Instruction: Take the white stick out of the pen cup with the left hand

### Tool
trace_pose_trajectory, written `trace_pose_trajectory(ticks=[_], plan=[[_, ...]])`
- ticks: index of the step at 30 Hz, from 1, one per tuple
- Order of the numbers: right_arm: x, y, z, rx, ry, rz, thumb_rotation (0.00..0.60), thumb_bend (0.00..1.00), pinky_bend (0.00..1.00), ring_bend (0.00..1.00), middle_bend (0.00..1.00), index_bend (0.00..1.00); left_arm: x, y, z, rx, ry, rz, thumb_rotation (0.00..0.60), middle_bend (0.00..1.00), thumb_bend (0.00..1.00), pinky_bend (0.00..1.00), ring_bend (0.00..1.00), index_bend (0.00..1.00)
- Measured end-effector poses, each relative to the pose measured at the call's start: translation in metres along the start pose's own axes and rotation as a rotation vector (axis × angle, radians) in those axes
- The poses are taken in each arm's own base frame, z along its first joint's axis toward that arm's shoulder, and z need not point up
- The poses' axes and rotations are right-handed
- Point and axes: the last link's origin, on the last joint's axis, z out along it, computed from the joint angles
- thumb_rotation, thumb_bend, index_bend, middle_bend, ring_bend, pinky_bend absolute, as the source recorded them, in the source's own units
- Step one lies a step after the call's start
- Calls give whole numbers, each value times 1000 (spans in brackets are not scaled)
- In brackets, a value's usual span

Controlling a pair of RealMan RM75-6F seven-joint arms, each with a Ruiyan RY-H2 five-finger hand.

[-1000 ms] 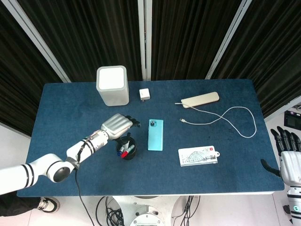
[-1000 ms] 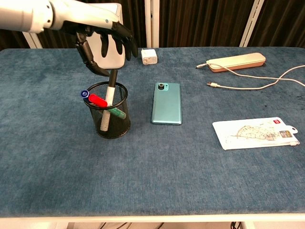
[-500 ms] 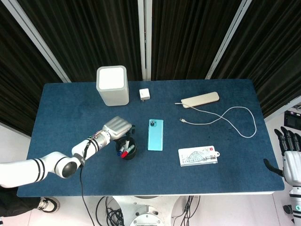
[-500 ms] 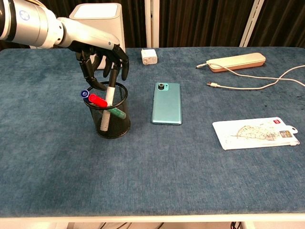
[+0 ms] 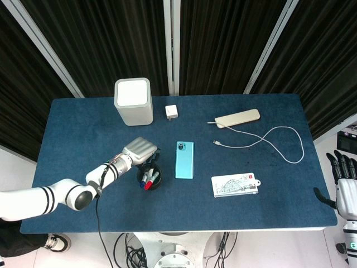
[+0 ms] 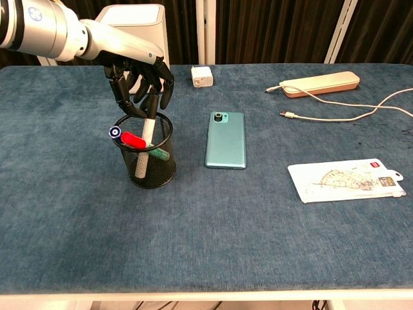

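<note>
A black mesh pen cup (image 6: 147, 165) stands left of centre on the blue table, also seen in the head view as the pen cup (image 5: 149, 176). In it a white stick (image 6: 148, 132) with a black top leans upright among red, blue and green pens. My left hand (image 6: 139, 74) hangs just above the cup, fingers curled around the stick's black top and pinching it. From the head view the left hand (image 5: 139, 151) covers the cup's far rim. Off the table's right edge, my right hand (image 5: 345, 190) is held with fingers apart and holds nothing.
A teal phone (image 6: 226, 139) lies just right of the cup. Behind stand a white box (image 5: 133, 100) and a small white charger (image 6: 202, 76). A beige power bank (image 6: 321, 84) with a white cable and a printed card (image 6: 345, 180) lie to the right.
My left hand came down over the cup and its fingers closed around the stick's black top. The cup and its pens shifted slightly. The right hand drifted a little lower.
</note>
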Motion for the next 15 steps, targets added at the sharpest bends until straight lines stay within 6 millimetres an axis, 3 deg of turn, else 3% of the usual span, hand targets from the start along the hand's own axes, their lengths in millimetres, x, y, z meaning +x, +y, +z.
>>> trace_pose_trajectory(ticks=[15], plan=[[-2, 2, 0, -23, -16, 5, 600, 176, 0, 0, 0, 0, 1, 5, 2, -28, 8, -19, 600, 538, 301, 602, 511, 463]])
